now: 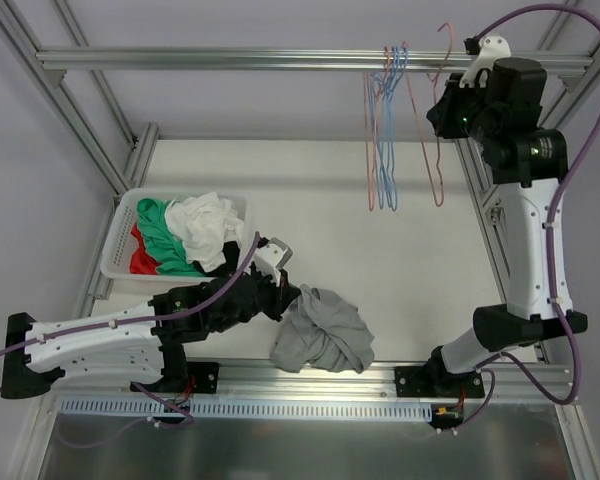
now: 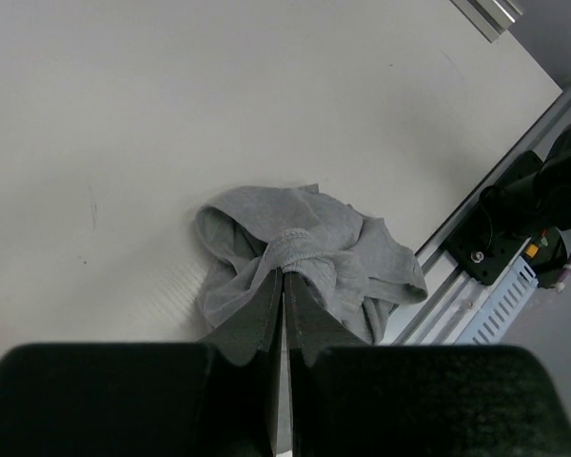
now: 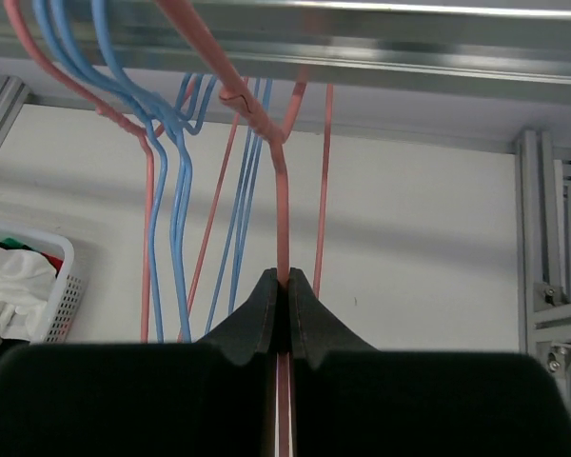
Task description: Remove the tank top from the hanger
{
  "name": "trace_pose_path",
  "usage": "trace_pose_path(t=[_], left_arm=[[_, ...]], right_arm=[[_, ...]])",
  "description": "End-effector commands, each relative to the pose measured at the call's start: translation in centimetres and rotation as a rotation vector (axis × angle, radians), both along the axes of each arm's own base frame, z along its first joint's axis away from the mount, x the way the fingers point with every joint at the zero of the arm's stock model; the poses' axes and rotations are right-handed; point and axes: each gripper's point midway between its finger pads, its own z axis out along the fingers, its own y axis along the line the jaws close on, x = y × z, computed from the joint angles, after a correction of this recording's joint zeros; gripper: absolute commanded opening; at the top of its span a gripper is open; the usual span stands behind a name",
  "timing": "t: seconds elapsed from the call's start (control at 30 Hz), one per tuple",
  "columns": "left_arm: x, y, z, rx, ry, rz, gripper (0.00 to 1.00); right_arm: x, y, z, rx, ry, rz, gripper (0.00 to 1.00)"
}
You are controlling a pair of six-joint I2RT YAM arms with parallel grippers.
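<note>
A grey tank top (image 1: 323, 333) lies crumpled on the white table near the front edge, off any hanger. My left gripper (image 1: 292, 294) is shut on a bunched fold of it; in the left wrist view the grey tank top (image 2: 309, 252) is pinched at the tips of my left gripper (image 2: 284, 276). A bare red wire hanger (image 1: 435, 130) hangs by the top rail. My right gripper (image 1: 448, 112) is shut on it; in the right wrist view my right gripper (image 3: 285, 279) clamps the red hanger (image 3: 282, 200) on its wire.
Several blue and red bare hangers (image 1: 383, 130) hang from the top rail (image 1: 230, 59) left of the held one. A white basket (image 1: 122, 230) with green, white and red clothes stands at the left. Frame posts run along the right side (image 1: 490, 230).
</note>
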Motion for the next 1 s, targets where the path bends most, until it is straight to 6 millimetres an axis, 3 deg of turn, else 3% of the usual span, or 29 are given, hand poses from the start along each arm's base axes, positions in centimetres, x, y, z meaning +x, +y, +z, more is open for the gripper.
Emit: trace_pose_path(t=[0.0, 0.07, 0.1, 0.17, 0.2, 0.23, 0.27, 0.3, 0.5, 0.63, 0.73, 0.77, 0.97], left_arm=[[-0.7, -0.2, -0.7, -0.017, 0.036, -0.019, 0.0], [-0.7, 0.1, -1.6, -0.008, 0.051, -0.005, 0.0], [-0.7, 0.2, -2.0, 0.001, 0.061, 0.0, 0.09], [-0.5, 0.7, -2.6, 0.013, 0.079, 0.036, 0.54], [-0.5, 1.0, -2.8, 0.027, 0.083, 0.042, 0.68], [-0.4, 1.2, -2.8, 0.029, 0.082, 0.051, 0.74], [-0.4, 1.3, -2.7, 0.029, 0.083, 0.059, 0.94], [-0.3, 1.6, -2.5, 0.03, 0.08, 0.066, 0.99], [0.9, 3.1, -1.4, 0.063, 0.038, 0.15, 0.99], [0.7, 1.5, -0.3, 0.08, 0.038, 0.091, 0.99], [-0.5, -1.0, -0.8, 0.115, 0.089, -0.015, 0.99], [-0.8, -1.6, -1.9, 0.149, 0.111, -0.036, 0.99], [-1.9, -3.5, -4.9, 0.218, 0.206, -0.09, 0.99]], right_arm=[[1.7, 2.0, 0.4, 0.059, -0.006, 0.084, 0.0], [2.3, 2.6, -0.8, 0.074, 0.03, 0.101, 0.0], [2.4, 2.7, -1.2, 0.081, 0.043, 0.102, 0.0], [2.6, 2.8, -2.3, 0.084, 0.071, 0.099, 0.0], [2.7, 2.8, -2.5, 0.083, 0.077, 0.098, 0.0], [2.8, 2.9, -2.8, 0.086, 0.083, 0.097, 0.0], [2.8, 2.8, -3.0, 0.085, 0.088, 0.093, 0.0], [2.8, 2.8, -3.2, 0.086, 0.093, 0.089, 0.0], [2.6, 2.8, -5.3, 0.096, 0.151, 0.072, 0.0], [1.9, 2.8, -6.8, 0.097, 0.188, 0.077, 0.0], [1.2, 3.2, -6.7, 0.113, 0.185, 0.101, 0.0], [1.0, 3.3, -6.4, 0.117, 0.179, 0.104, 0.0], [0.9, 5.0, -5.6, 0.139, 0.159, 0.166, 0.0]])
